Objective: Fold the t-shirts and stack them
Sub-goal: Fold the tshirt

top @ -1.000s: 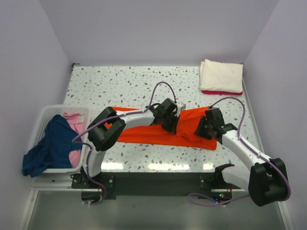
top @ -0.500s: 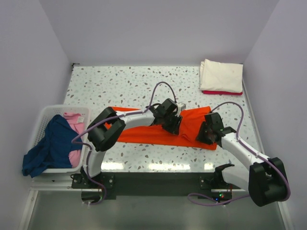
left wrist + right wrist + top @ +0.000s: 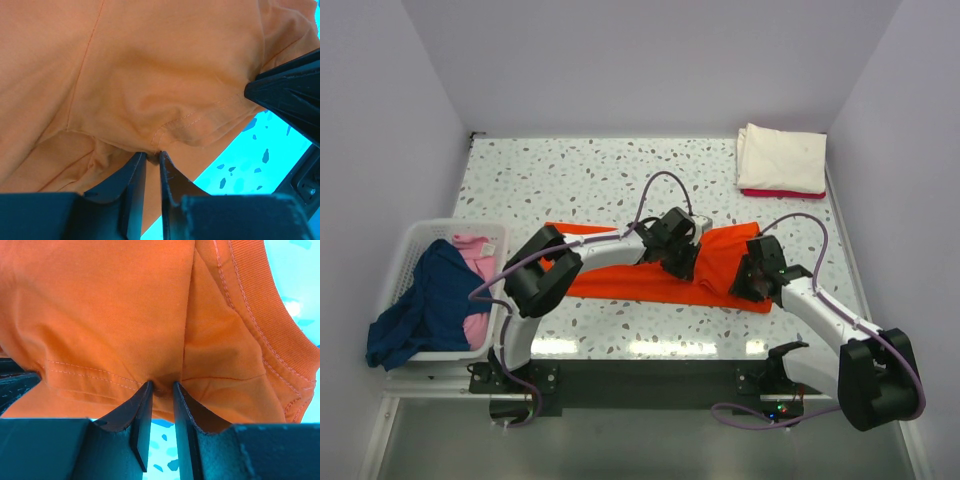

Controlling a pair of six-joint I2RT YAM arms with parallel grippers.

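The bright orange t-shirt (image 3: 640, 275) lies spread across the middle of the table. My left gripper (image 3: 686, 262) is shut on a hemmed fold of the orange t-shirt (image 3: 150, 75) near its right part. My right gripper (image 3: 748, 277) is shut on the orange t-shirt (image 3: 125, 315) at its right end, near the collar band (image 3: 260, 330). A folded cream-white t-shirt (image 3: 781, 157) lies on a folded red one (image 3: 770, 193) at the back right. A navy blue t-shirt (image 3: 423, 305) and a pink one (image 3: 477, 262) sit in the basket.
The white slatted basket (image 3: 417, 238) stands at the table's left front edge. Purple-grey walls close in the table at the left, back and right. The right gripper's finger (image 3: 290, 95) shows close by in the left wrist view.
The orange shirt's right end is still bunched between the two grippers. The right gripper has moved down and slightly left; the left gripper has shifted a little right.
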